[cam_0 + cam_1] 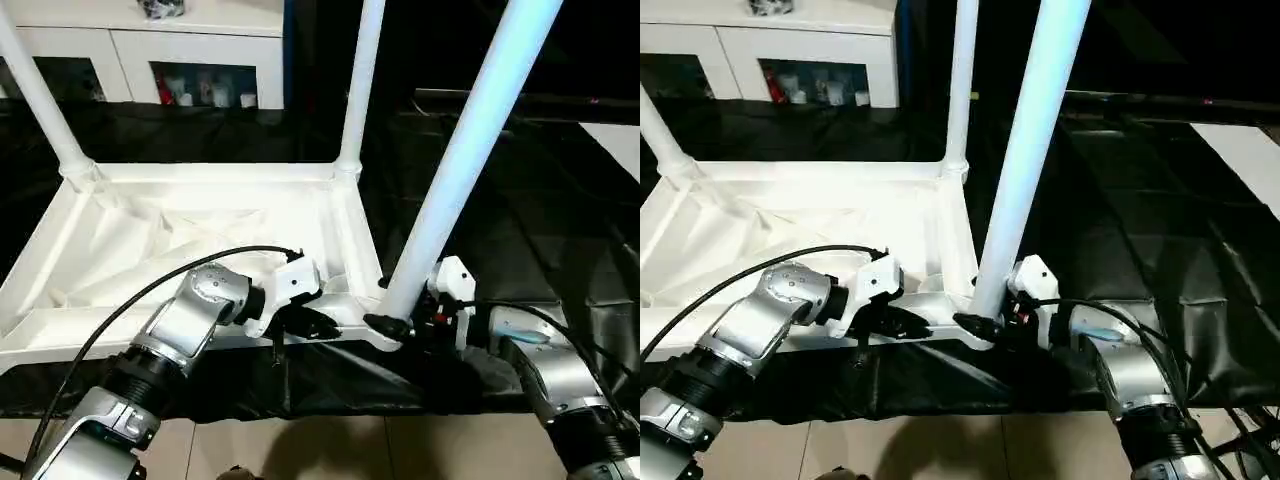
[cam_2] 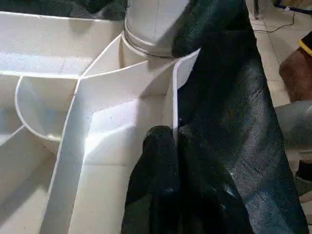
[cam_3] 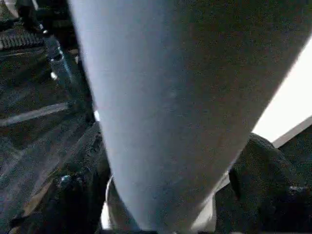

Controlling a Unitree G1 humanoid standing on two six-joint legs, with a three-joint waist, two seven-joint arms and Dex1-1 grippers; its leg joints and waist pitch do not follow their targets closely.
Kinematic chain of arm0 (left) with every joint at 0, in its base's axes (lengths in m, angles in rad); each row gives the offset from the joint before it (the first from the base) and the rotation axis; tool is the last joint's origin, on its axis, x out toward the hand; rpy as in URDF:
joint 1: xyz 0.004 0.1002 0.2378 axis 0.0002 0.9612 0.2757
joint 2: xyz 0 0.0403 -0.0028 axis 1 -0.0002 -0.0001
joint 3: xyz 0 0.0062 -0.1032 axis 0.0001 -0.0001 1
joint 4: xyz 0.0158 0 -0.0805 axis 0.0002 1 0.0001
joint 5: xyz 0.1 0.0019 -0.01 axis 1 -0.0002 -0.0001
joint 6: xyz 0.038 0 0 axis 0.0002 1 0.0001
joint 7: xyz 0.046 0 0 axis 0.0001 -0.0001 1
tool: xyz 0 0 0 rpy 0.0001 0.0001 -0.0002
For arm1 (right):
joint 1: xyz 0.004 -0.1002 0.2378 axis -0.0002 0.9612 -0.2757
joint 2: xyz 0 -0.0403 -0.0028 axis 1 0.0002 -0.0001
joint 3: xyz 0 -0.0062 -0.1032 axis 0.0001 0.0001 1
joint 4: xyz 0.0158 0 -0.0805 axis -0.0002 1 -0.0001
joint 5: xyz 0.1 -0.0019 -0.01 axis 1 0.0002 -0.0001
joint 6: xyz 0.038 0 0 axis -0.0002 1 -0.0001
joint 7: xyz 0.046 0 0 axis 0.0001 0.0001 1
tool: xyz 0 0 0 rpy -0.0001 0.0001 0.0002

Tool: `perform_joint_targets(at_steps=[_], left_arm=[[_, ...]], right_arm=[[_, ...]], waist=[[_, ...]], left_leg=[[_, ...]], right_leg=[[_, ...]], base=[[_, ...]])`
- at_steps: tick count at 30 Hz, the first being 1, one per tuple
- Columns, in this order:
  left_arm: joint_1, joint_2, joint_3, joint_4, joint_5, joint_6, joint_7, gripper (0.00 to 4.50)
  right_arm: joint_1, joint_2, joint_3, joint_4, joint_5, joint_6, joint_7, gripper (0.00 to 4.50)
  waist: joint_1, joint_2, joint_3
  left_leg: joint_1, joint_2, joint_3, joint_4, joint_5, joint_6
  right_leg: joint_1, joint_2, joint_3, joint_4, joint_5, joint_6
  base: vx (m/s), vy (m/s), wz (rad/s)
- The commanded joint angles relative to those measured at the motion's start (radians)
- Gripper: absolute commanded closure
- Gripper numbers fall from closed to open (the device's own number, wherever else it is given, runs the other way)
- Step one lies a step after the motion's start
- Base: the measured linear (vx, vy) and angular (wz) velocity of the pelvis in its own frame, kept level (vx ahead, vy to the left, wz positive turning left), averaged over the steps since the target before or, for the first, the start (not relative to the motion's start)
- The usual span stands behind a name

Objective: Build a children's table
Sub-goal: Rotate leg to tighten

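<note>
I was fitting legs into the upturned tabletop, which lay ribbed side up on the black-draped desk, its near edge along the desk's near edge. Two legs already stood in the far corner sockets, and a third leg rose at a tilt from the near right corner socket. My left claw was pinched shut on the thin near rim of the tabletop just beside that socket, steadying it. My right claw sat at the foot of the tilted leg with a finger on each side of the tube; whether the fingers pressed it or stood slightly off I could not tell, since my wrist camera was mostly blocked by the leg itself. I judged this the third of four legs, so the job was well past halfway. The leg leaned away from the other two, so it seemed not fully seated to me. The next move called for bringing it upright and pressing it down into the socket while my left claw kept the tabletop from sliding or lifting; after that, one near left corner remained to fill.
</note>
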Motion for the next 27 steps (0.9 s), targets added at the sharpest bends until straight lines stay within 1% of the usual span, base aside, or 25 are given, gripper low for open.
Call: perform_joint_targets(at_steps=[1,2,5,8,9,10,11,13,14,16,18,23,25,27], left_arm=[[-0.002,0.005,-0.027,0.012,0.016,0.006,-0.008,4.5],[-0.002,0.005,-0.027,0.013,0.016,0.006,-0.008,4.5],[-0.003,0.006,-0.027,0.013,0.016,0.006,-0.007,4.5],[-0.004,0.007,-0.027,0.014,0.015,0.006,-0.005,4.5],[-0.004,0.008,-0.027,0.015,0.014,0.005,-0.005,4.5],[-0.005,0.009,-0.027,0.016,0.014,0.003,-0.005,4.5],[-0.005,0.009,-0.027,0.016,0.014,0.003,-0.005,4.5],[-0.006,0.009,-0.027,0.018,0.014,0.003,-0.004,4.5],[-0.007,0.01,-0.026,0.018,0.014,0.003,-0.005,4.5],[-0.008,0.011,-0.025,0.02,0.012,0.003,-0.005,4.5],[-0.008,0.011,-0.025,0.02,0.011,0.003,-0.005,4.5],[-0.006,0.007,-0.022,0.024,0.01,0.004,0.005,4.5],[-0.009,-0.007,-0.012,0.035,0.009,0.003,0.029,4.5],[-0.015,-0.02,-0.003,0.047,0.008,0.002,0.054,4.5]], right_arm=[[-0.007,-0.012,0.011,0.01,-0.025,-0.006,-0.003,0.94],[-0.007,-0.012,0.012,0.011,-0.026,-0.006,-0.003,0.94],[-0.011,-0.014,0.021,0.026,-0.04,-0.012,-0.009,0.94],[-0.012,-0.012,0.022,0.033,-0.046,-0.017,-0.014,0.94],[-0.013,-0.01,0.023,0.035,-0.045,-0.015,-0.017,1.09],[-0.015,-0.007,0.022,0.037,-0.042,-0.01,-0.018,1.19],[-0.015,-0.007,0.022,0.037,-0.042,-0.01,-0.018,1.19],[-0.018,-0.004,0.022,0.041,-0.038,-0.006,-0.016,1.4],[-0.019,-0.003,0.022,0.041,-0.037,-0.005,-0.015,1.4],[-0.022,0.002,0.021,0.043,-0.03,0.0,-0.007,1.66],[-0.022,0.003,0.022,0.043,-0.029,0.001,-0.004,1.79],[-0.013,0.006,0.021,0.035,-0.02,0.006,0.0,1.86],[-0.003,0.014,0.018,0.024,-0.011,0.018,-0.005,1.87],[0.002,0.022,0.015,0.022,-0.008,0.027,-0.012,1.87]], waist=[[0.001,-0.006,-0.055],[0.001,-0.005,-0.055],[-0.001,-0.006,-0.056],[-0.001,-0.005,-0.055],[0.0,-0.004,-0.055],[-0.001,-0.005,-0.055],[0.0,-0.005,-0.055],[-0.001,-0.005,-0.055],[0.0,-0.005,-0.055],[-0.001,-0.007,-0.054],[-0.001,-0.007,-0.054],[-0.001,-0.007,-0.055],[-0.002,-0.005,-0.055],[-0.001,-0.006,-0.054]], left_leg=[[0.018,0.052,-0.023,-0.068,-0.253,0.027],[0.018,0.052,-0.023,-0.068,-0.253,0.025],[0.016,0.051,-0.023,-0.067,-0.244,0.024],[0.017,0.052,-0.023,-0.068,-0.251,0.024],[0.017,0.051,-0.023,-0.068,-0.253,0.024],[0.017,0.052,-0.023,-0.068,-0.256,0.024],[0.017,0.052,-0.023,-0.068,-0.254,0.023],[0.017,0.052,-0.024,-0.069,-0.26,0.023],[0.018,0.052,-0.023,-0.069,-0.262,0.023],[0.017,0.052,-0.024,-0.069,-0.264,0.022],[0.017,0.051,-0.024,-0.069,-0.267,0.02],[0.016,0.051,-0.024,-0.068,-0.252,0.025],[0.017,0.051,-0.023,-0.068,-0.256,0.025],[0.018,0.051,-0.023,-0.068,-0.266,0.022]], right_leg=[[0.029,-0.057,0.035,-0.068,-0.238,-0.22],[0.029,-0.057,0.035,-0.068,-0.24,-0.22],[0.029,-0.055,0.035,-0.066,-0.224,-0.221],[0.029,-0.056,0.035,-0.067,-0.228,-0.222],[0.029,-0.055,0.035,-0.067,-0.228,-0.222],[0.029,-0.055,0.035,-0.068,-0.232,-0.221],[0.029,-0.055,0.035,-0.067,-0.231,-0.22],[0.028,-0.055,0.035,-0.068,-0.237,-0.22],[0.028,-0.055,0.035,-0.068,-0.239,-0.219],[0.029,-0.056,0.035,-0.069,-0.249,-0.216],[0.028,-0.057,0.036,-0.07,-0.262,-0.213],[0.028,-0.056,0.036,-0.068,-0.24,-0.217],[0.028,-0.055,0.036,-0.068,-0.242,-0.217],[0.027,-0.056,0.036,-0.071,-0.262,-0.214]], base=[[0.0,0.0,0.0],[0.0,0.0,0.0],[0.0,0.0,0.0],[0.0,0.0,0.0],[0.0,0.0,0.0],[0.0,0.0,0.0],[0.0,0.0,0.0],[0.0,0.0,0.0],[0.0,0.0,0.0],[0.0,0.0,0.0],[0.0,0.0,0.0],[0.0,0.0,0.0],[0.0,0.0,0.0],[0.0,0.0,0.0]])
